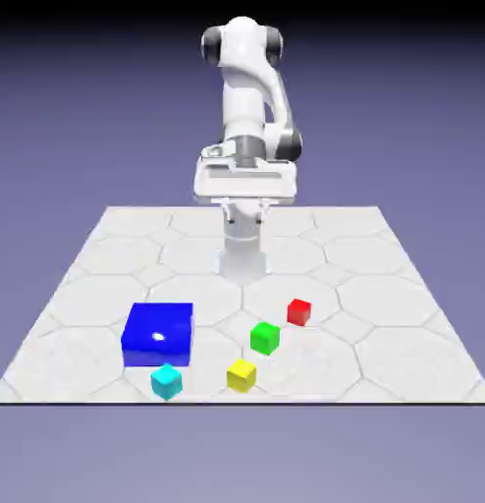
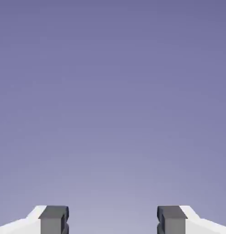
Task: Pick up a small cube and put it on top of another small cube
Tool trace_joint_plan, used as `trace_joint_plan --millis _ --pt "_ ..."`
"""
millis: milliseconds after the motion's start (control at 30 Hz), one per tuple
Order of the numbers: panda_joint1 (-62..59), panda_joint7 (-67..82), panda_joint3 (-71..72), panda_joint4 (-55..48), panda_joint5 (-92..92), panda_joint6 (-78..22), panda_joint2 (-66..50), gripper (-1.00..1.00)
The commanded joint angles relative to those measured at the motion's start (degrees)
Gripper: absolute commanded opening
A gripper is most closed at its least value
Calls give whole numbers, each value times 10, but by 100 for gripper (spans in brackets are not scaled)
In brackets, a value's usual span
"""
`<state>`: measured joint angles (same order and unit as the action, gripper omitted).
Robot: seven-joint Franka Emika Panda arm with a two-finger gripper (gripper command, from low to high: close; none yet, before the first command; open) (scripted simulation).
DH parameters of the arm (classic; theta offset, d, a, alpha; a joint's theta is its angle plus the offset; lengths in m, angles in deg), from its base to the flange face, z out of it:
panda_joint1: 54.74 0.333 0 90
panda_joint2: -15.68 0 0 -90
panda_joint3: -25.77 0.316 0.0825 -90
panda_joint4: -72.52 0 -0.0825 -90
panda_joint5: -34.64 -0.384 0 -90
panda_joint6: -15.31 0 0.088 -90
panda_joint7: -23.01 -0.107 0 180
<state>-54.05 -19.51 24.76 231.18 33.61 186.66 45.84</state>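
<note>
No text, label, brand, number or sign can be read in either view

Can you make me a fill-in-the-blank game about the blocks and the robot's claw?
1. The big block is colored ____.
2. Of the four small cubes, the one farthest to the exterior view's right is ____.
3. The small cube nearest the big block is colored ____.
4. In the hand view, the claw has its two finger tips spread apart, and between them it holds ____.

Missing words, in order: blue; red; cyan; nothing.
</note>
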Motion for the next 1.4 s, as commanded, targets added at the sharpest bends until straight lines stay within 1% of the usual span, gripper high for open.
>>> trace_joint_plan --millis 0,1367 --pt "0 0 -8 -19 -9 -22 -21 0" --pt "3 -20 -350 -816 -358 -926 -872 0"
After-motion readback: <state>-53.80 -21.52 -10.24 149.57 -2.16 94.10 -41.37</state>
